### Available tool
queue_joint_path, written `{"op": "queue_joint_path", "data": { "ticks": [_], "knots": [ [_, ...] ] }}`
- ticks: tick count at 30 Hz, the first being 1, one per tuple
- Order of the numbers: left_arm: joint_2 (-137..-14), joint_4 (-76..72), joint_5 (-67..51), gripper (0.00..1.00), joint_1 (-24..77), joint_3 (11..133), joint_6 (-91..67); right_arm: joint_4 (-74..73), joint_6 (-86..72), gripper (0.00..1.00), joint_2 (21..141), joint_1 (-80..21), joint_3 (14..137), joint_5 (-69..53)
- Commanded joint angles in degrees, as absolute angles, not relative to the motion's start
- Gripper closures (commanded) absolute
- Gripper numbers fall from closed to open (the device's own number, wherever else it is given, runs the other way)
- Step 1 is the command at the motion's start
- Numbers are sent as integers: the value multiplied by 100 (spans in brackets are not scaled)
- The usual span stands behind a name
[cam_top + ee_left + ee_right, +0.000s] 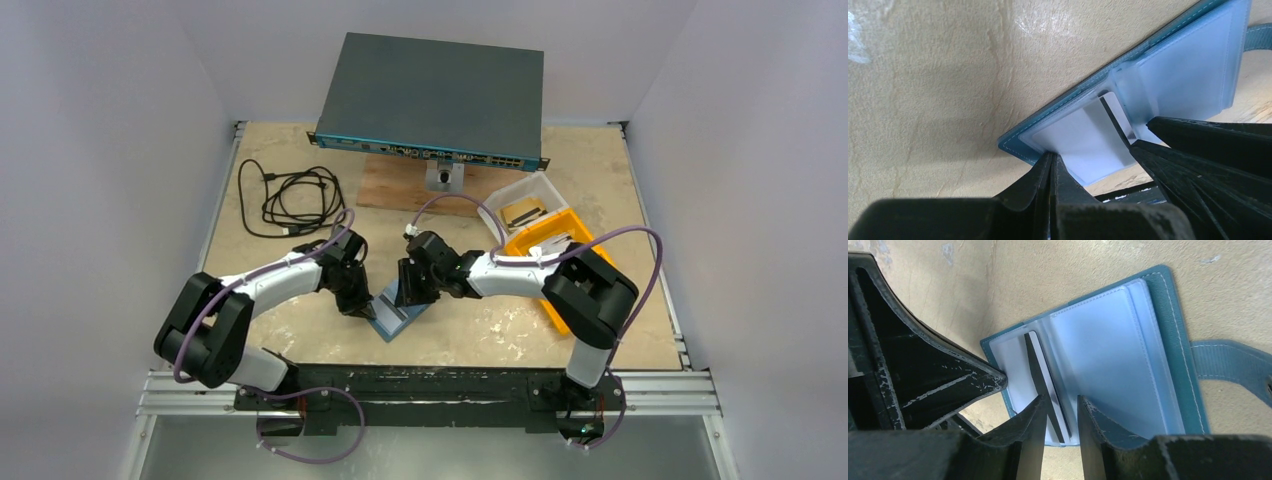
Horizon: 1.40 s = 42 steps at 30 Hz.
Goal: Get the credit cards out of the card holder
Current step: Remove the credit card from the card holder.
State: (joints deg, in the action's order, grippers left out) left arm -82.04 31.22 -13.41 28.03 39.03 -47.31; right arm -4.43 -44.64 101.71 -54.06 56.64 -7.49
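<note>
Two black-and-white robot arms bend inward from the near edge of the beige counter (pixel 480 340), elbows pushed outward and wrists pitched down, so that both meet over the small teal-blue folding card holder (pixel 1168 315). It lies open and flat on the counter between them, near the front middle, with its snap tab stretched off to one side. The left gripper (pixel 1051 156) has its fingers pressed together, their tips touching the near edge of a clear inner pocket at the holder's corner. The right gripper (pixel 1062 399) comes in from the opposite side with its fingers apart, straddling a thin pale credit card with a dark edge (pixel 1040 367). This card lies flat in its pocket beside the fold, close against one finger with a gap to the other, so it is not clamped
</note>
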Motion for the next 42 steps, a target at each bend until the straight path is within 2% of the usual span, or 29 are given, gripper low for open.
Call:
{"op": "queue_joint_path", "data": {
  "ticks": [1, 23, 36, 42],
  "knots": [
    [-8434, 3021, -864, 100, 2742, 3947, -4521, -154, -4337, 72, 10242, -5435, 5633, -1030],
    [-8653, 3026, -917, 100, 2706, 4118, -4412, 581, -4657, 77, 10165, -5537, 5284, -1910],
    [-8726, 3285, -714, 100, 2692, 4143, -4351, 605, -4794, 100, 9972, -5529, 5189, -1754],
    [-8819, 3468, -499, 100, 2634, 4185, -4265, 499, -4883, 100, 9770, -5498, 5030, -1494]
  ]
}}
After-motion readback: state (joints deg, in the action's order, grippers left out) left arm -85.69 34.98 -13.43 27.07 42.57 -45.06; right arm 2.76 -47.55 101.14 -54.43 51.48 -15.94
